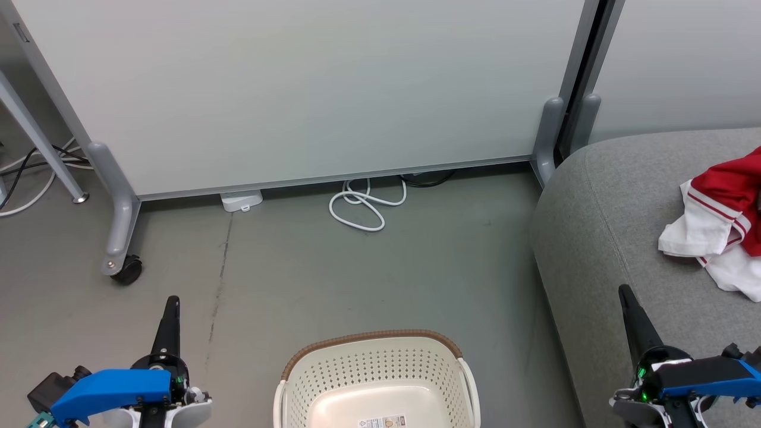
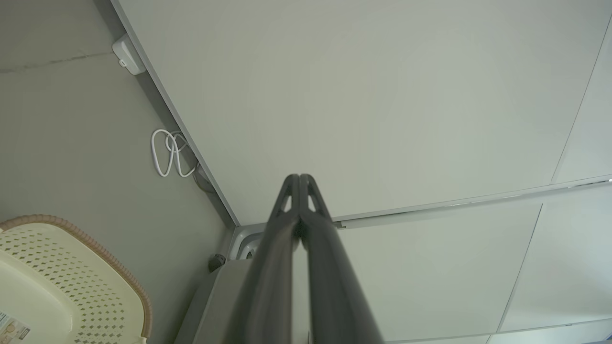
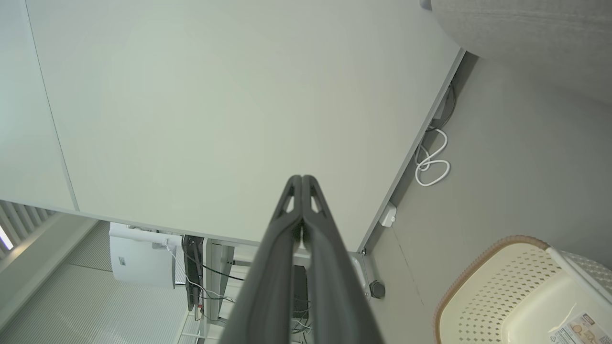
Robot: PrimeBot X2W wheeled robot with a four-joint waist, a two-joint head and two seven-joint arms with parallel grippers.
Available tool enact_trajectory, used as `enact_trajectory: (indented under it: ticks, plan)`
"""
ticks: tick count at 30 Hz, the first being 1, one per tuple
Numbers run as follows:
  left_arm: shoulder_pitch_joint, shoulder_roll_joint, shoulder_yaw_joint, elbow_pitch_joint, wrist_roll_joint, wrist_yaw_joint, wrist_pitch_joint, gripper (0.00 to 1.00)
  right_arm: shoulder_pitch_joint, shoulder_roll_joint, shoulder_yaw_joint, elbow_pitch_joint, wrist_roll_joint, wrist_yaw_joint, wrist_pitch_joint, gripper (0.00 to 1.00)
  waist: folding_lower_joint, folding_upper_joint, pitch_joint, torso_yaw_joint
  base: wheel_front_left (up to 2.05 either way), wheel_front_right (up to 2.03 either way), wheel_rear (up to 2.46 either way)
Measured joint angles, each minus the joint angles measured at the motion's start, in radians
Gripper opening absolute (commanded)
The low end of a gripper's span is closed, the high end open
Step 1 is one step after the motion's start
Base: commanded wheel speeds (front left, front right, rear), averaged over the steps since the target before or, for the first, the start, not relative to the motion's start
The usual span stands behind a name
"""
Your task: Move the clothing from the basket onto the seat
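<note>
Apparently little is left to do: the clothing point(image 1: 722, 220) already lies on the seat point(image 1: 600, 238), towards its right side and well in from the rounded left edge. It is a loose heap of red fabric with white panels and thin red-and-white striped trim, crumpled and overlapping, so I cannot tell how many garments it holds; its right part is cut off by the head view.

The basket point(image 1: 374, 334) stands on the floor, apart from the seat's left edge. The part of its bottom that shows carries nothing but a paper label point(image 1: 383, 422), while its near end is hidden. The left gripper point(image 1: 172, 304) and right gripper point(image 1: 625, 294) hang on either side of it, jaws pressed together and gripping nothing.

The sensible step is to check that hidden end first. If a garment remains, open the jaws, pinch a thick fold, lift it clear of the woven rim, and release it well onto the cushion, where it should not slide off.
</note>
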Motion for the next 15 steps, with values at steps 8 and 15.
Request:
enact_trajectory:
  ticks: [8, 15]
  plan:
    - [-0.01, -0.003, 0.011, -0.01, -0.054, 0.0, 0.015, 0.0, -0.009, 0.0, -0.006, -0.001, 0.065, 0.0, 0.009, 0.0, -0.0001, 0.0, 0.001, -0.001, 0.0, 0.0, 0.0]
    - [-0.015, -0.005, 0.02, -0.018, -0.1, 0.0, 0.031, 0.0, -0.019, 0.0, -0.01, -0.004, 0.119, 0.0, 0.018, 0.0, 0.0, 0.0, 0.003, -0.002, 0.0, 0.0, 0.0]
